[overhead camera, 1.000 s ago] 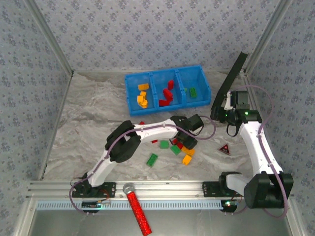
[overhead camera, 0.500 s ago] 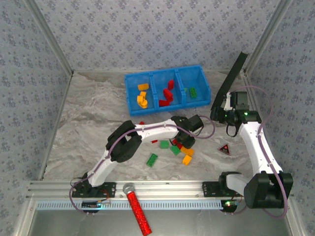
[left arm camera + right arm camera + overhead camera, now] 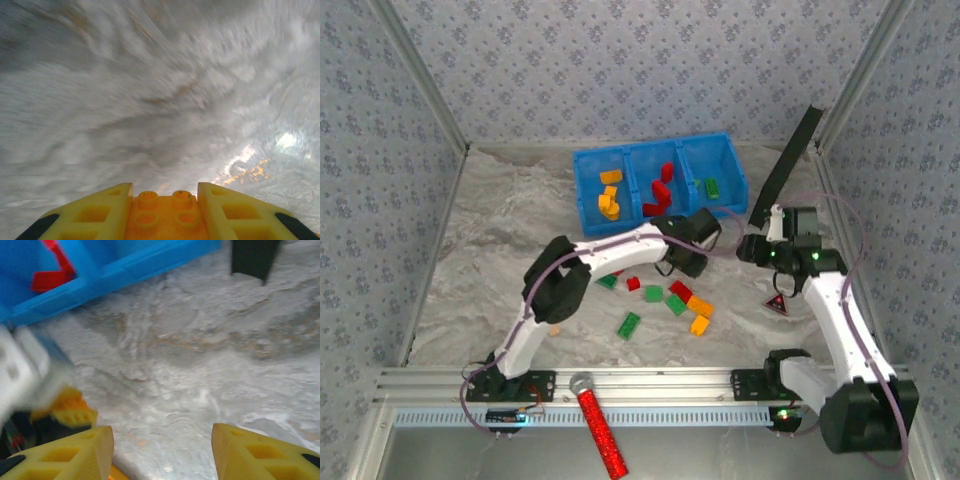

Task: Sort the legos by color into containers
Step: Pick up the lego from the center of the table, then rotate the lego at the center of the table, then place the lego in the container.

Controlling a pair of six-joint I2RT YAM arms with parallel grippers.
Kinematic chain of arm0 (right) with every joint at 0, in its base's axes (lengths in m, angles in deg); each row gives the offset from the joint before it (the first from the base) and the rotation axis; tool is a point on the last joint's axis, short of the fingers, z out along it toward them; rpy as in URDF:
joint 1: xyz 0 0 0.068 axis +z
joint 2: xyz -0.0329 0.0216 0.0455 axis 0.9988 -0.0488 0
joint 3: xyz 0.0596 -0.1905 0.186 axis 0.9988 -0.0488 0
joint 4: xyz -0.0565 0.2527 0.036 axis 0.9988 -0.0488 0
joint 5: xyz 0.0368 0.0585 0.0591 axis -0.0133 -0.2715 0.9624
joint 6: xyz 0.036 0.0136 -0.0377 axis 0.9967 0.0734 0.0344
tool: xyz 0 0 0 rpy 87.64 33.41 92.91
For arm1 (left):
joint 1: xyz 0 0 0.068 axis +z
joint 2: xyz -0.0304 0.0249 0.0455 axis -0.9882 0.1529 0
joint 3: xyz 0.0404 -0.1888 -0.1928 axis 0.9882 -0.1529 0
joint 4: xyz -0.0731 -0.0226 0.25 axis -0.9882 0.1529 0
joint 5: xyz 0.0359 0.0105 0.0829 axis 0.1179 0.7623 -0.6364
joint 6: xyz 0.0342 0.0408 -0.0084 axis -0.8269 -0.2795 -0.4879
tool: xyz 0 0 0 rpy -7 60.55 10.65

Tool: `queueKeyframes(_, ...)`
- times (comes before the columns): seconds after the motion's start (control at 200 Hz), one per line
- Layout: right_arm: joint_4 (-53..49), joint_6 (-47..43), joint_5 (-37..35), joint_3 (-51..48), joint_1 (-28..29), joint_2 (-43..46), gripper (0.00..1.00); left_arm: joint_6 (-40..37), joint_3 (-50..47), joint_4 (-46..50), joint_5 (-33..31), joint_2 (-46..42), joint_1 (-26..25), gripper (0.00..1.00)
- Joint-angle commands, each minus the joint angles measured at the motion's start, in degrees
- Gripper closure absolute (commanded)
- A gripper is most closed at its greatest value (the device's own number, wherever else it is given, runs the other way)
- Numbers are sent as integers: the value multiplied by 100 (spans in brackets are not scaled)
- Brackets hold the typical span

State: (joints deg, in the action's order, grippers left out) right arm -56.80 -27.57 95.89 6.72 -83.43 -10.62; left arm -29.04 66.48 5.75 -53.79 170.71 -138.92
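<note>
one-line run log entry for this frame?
left pincer: shut on orange brick | right pincer: open, empty | blue tray: all three compartments part-filled | unsorted legos: red, green, orange

You've got two white-shelled units, left arm [image 3: 620, 252] and right arm [image 3: 842, 312]: black joints, purple cable [image 3: 533, 288] looped along each, yellow cut-out fingers [image 3: 95, 216], green lights just below the rail [image 3: 650, 380].

The tray [image 3: 650, 145] lies at the far side of the table [image 3: 490, 250], loose bricks [image 3: 676, 304] scattered before it.
</note>
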Motion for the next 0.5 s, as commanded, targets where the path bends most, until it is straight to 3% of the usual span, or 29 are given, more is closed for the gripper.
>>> queueKeyframes(0.0, 631, 292, 292, -405, 428, 648, 44, -36, 221, -222, -206, -736, 301, 69)
queueKeyframes(0.295, 1017, -40, 83, -702, 2145, 76, 43, -109, 223, -288, -765, -1290, 1263, 69)
queueKeyframes(0.495, 1204, -265, 107, -401, 2788, -943, 42, 323, 711, 311, -1282, -1117, 1928, 68)
